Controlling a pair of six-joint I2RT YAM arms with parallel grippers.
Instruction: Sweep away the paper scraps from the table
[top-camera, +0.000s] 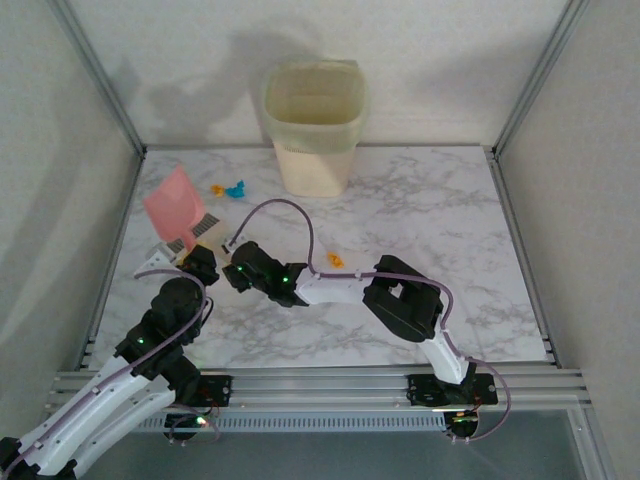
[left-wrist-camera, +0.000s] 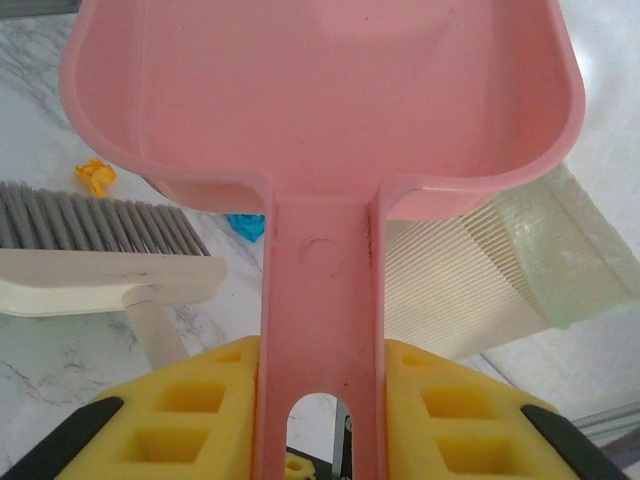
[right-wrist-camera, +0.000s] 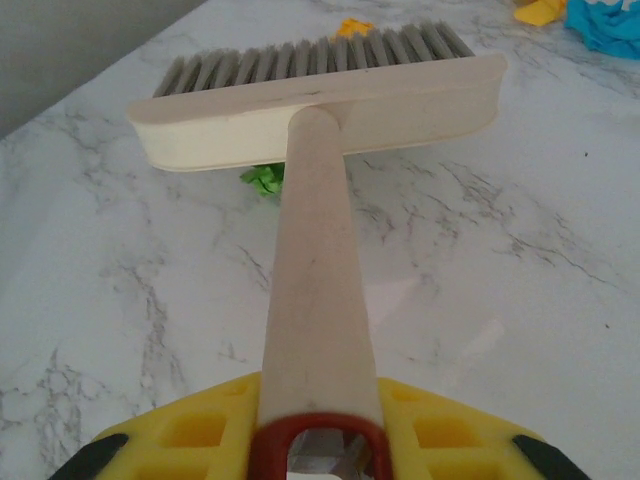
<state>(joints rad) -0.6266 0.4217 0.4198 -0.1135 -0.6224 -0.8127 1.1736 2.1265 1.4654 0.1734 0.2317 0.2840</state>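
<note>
- Plain pale walls (top-camera: 60, 200) close the space at left, back and right, with slanted aluminium posts (top-camera: 98, 72) at the back corners.
- The counter (top-camera: 430, 210) is white with grey marble veining, and an aluminium rail (top-camera: 330, 381) edges its near side.
- Far left, the left pincer (left-wrist-camera: 318, 400) is clamped on the handle of a pink dustpan (top-camera: 172, 205).
- Just right of the pan, orange and blue paper scraps (top-camera: 230, 189) lie on the counter.
- The right pincer (right-wrist-camera: 318, 435) is clamped on the handle of a brush (right-wrist-camera: 320, 100); a green scrap (right-wrist-camera: 263, 180) lies by its head.
- A cream bin (top-camera: 313, 125) stands at back centre.
- An orange scrap (top-camera: 335, 259) lies mid-counter.
</note>
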